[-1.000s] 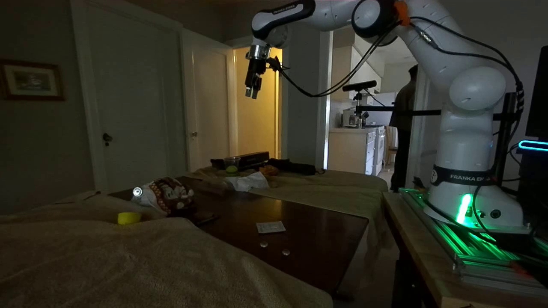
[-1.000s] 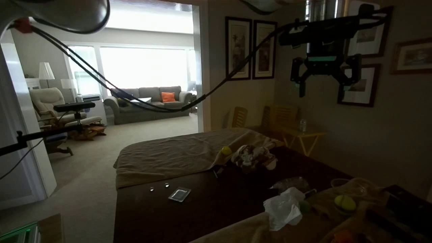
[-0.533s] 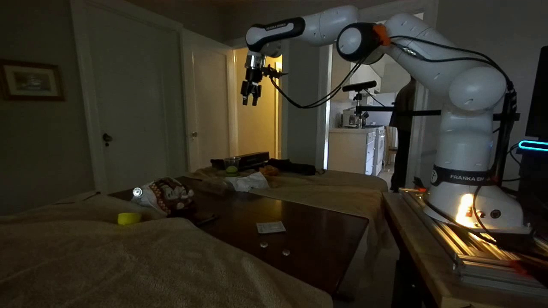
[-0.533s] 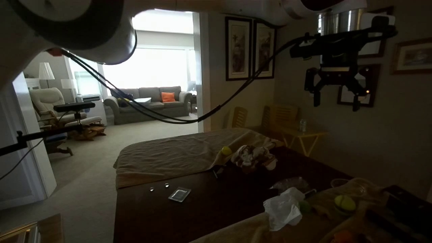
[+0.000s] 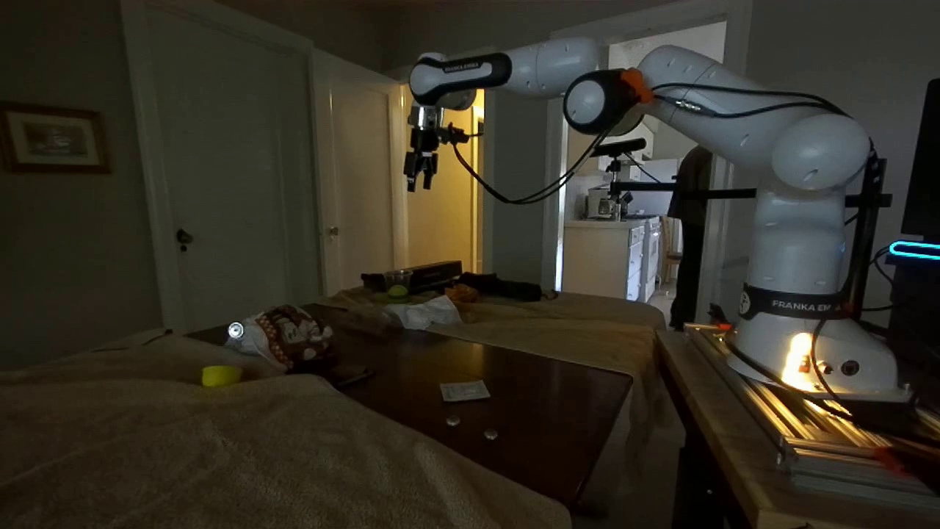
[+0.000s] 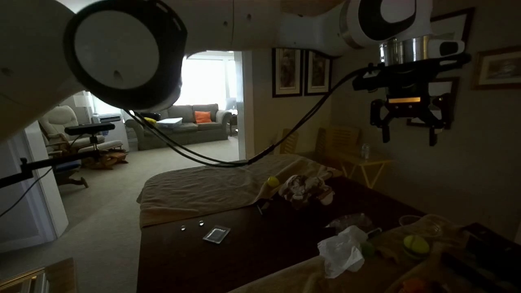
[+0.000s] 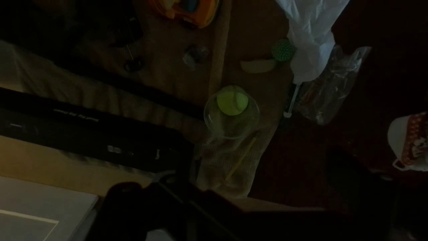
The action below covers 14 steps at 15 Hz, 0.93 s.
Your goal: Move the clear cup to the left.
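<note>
Presumably light and easily dented, the clear cup (image 7: 230,127) calls for a gentle pinch across its rim; the gripper (image 6: 409,139) hangs raised, spread wide.

My black gripper (image 6: 409,141) carries an amber strip (image 6: 404,100), while the clear cup (image 7: 230,130) is colourless and the tennis ball (image 7: 232,101) yellow-green. Elsewhere, a spiky green ball (image 7: 283,50), a white plastic bag (image 7: 311,50), a printed bag (image 7: 414,142) patterned red-and-white and, far off, an orange cushion (image 6: 202,116).

One wide clear cup (image 7: 233,125), one tennis ball (image 7: 232,101), one spiky green ball (image 7: 283,50), two small round pieces (image 5: 490,434)
</note>
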Each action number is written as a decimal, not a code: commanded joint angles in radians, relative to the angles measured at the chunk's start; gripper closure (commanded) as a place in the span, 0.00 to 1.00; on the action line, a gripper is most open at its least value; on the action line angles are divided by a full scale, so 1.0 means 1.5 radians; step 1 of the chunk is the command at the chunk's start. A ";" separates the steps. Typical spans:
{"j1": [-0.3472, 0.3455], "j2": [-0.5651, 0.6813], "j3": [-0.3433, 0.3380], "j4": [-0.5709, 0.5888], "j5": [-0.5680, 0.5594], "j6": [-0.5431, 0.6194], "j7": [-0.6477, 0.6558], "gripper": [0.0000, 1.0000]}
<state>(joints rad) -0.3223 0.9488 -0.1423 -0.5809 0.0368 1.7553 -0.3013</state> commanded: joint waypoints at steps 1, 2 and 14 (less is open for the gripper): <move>-0.003 0.059 0.015 0.083 -0.032 -0.042 -0.008 0.00; -0.003 0.068 0.020 0.092 -0.032 -0.048 -0.014 0.00; -0.002 0.144 0.042 0.109 -0.035 -0.071 -0.045 0.00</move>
<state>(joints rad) -0.3229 1.1254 -0.0837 -0.4583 0.0125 1.6648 -0.3603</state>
